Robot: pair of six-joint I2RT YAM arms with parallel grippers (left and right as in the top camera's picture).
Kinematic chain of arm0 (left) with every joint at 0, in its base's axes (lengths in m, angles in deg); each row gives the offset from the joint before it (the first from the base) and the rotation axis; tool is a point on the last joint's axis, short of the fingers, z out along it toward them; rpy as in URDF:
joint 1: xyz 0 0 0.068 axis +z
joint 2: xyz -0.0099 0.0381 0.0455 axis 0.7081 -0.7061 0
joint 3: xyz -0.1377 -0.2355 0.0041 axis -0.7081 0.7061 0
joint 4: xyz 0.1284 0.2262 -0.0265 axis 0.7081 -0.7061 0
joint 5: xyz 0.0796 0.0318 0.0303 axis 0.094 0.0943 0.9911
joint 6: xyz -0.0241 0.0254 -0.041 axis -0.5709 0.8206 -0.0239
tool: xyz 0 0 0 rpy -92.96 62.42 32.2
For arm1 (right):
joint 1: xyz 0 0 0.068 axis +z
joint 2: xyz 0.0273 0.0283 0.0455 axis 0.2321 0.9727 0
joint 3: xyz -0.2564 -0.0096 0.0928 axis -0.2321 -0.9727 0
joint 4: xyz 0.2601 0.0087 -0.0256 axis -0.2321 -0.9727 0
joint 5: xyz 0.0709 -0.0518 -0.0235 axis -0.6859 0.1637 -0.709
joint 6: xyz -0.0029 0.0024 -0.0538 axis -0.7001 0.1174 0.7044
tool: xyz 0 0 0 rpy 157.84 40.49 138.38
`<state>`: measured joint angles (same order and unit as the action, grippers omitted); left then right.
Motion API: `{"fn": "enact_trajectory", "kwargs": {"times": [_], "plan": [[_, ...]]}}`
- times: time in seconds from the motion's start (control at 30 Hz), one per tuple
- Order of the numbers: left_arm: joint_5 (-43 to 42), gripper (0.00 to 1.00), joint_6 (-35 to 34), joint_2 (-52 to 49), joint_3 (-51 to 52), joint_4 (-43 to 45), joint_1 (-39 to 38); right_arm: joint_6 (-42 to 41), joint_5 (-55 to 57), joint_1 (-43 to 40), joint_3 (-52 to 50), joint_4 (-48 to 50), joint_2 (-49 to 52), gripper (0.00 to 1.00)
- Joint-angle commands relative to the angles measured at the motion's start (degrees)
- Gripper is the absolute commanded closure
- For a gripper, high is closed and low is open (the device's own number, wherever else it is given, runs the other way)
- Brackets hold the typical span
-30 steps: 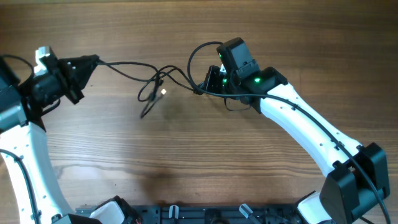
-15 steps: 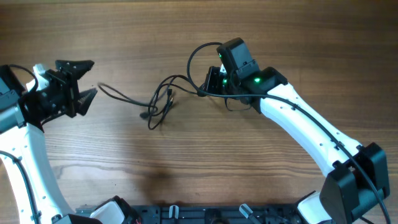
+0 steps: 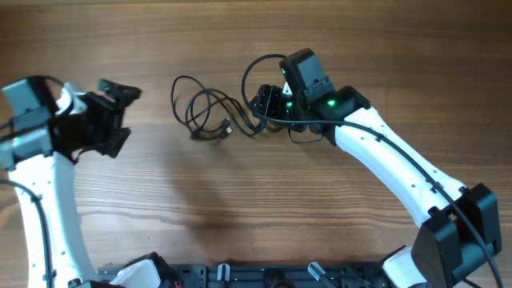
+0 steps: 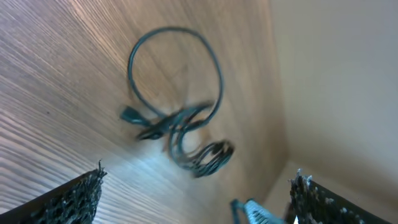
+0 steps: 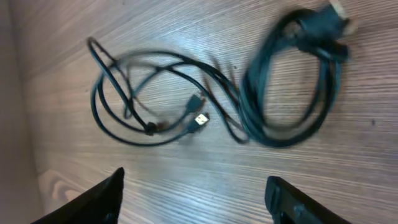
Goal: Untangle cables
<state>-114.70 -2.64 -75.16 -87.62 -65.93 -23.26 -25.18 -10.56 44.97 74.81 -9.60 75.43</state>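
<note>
The cables [image 4: 177, 134] ahead of the left claw [image 4: 199, 175] are smeared, and which strand lies on top where they cross cannot be told. That claw's fingers [image 4: 68, 199] are cut off by the bottom edge, as are those of the right claw [image 5: 196, 180]. Ahead and to the right of that claw, the tight coil [image 5: 292, 87] and its plug [image 5: 336, 14] are blurred. From overhead, the wrist housing [image 3: 304, 72] hides most of the right claw.

Brown wood-grain table [image 3: 264, 220]

Left gripper [image 3: 120, 114] gapes wide, pointing right; right gripper [image 3: 262, 102] points left toward it, jaws parted too.
</note>
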Motion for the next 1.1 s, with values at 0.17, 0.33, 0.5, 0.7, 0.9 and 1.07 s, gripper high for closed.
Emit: {"fn": "enact_trajectory", "kwargs": {"times": [0.17, 0.33, 0.5, 0.7, 0.9, 1.07], "plan": [[9.22, 0.03, 1.49, -3.15, -0.61, 1.95, -15.72, 1.31, 9.92, -0.94, -0.04, -0.63, 0.42, 0.29], [9.07, 0.05, 1.29, -9.46, -0.61, 4.28, -22.47, 1.49, 9.16, -2.23, -0.04, 0.26, 3.93, 0.51], [8.66, 0.13, 1.31, -14.38, -0.61, 8.44, -26.43, 4.87, 8.24, -3.13, -0.04, 3.41, 7.39, 0.63], [8.72, 0.31, 1.29, -20.31, -0.61, 18.29, -32.57, 5.62, 8.22, -5.68, -0.04, 8.72, 9.07, 0.77], [11.65, 0.59, -7.02, -26.43, -0.61, 23.67, -37.13, 5.62, 7.54, -6.29, -0.04, 9.70, 10.88, 0.77], [12.63, 0.58, -9.27, -29.81, -0.61, 25.92, -37.48, 5.66, 3.67, -6.29, -0.07, 9.88, 12.92, 0.77]]}}
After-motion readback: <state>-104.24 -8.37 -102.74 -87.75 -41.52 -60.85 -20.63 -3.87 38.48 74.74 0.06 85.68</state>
